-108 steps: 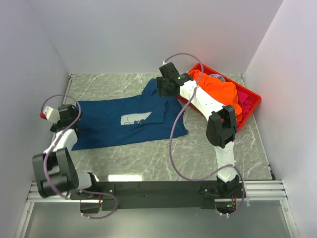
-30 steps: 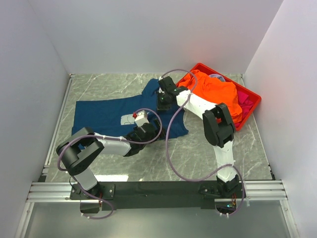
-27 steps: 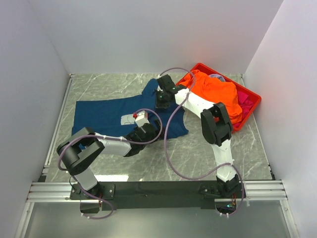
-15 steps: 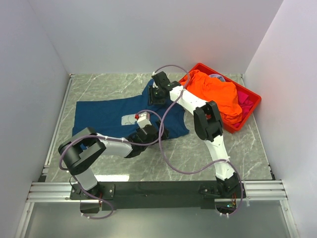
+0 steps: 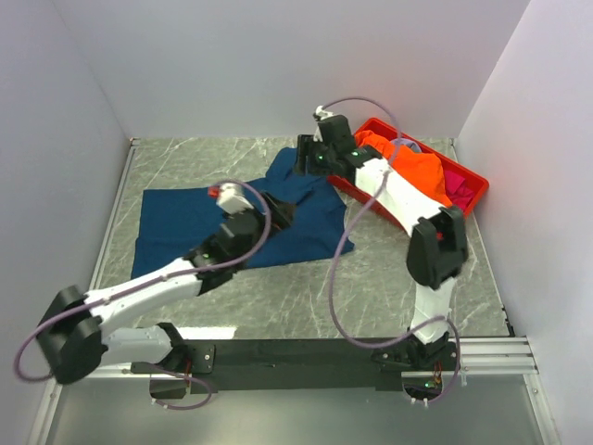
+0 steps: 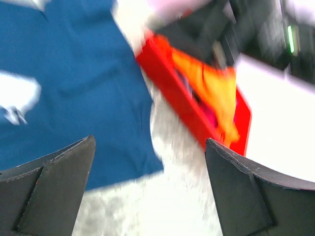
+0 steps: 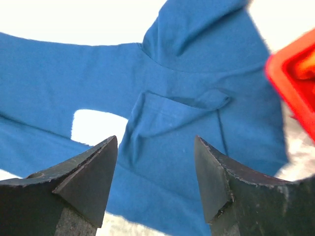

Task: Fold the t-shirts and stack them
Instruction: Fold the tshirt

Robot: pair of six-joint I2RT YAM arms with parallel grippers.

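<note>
We see a grey marbled worktop [image 5: 185, 162] closed in by plain white walls [image 5: 278, 65] on the left, far and right sides, with a metal rail along its near edge.

The navy shirt [image 5: 176, 222] lies spread on the left and middle of the worktop, mostly flat. Its far right part is rumpled, with a small flap turned over. Its pale print [image 7: 98, 127] shows in the right wrist view; from above, the left arm hides it. The shirt's left edge runs near the left wall, and its right edge lies just beside the near corner of the red crate [image 5: 474, 195]. The crate sits at an angle in the far right corner.

Bare marble shows in a strip behind the shirt at far left, a band along the near edge, and a patch on the right in front of the crate.

We count four shirts, one crate and two arms. Besides the navy one, the orange shirt [image 5: 417, 171] is heaped in the crate, with a pink one [image 5: 456, 190] and a grey-blue one beside it.

The left fingers [image 5: 281, 210] hang over the shirt's right half, spread wide and holding nothing; their wrist view is blurred. The right fingers [image 5: 306, 162] hover above the shirt's far right part, also parted and empty.
</note>
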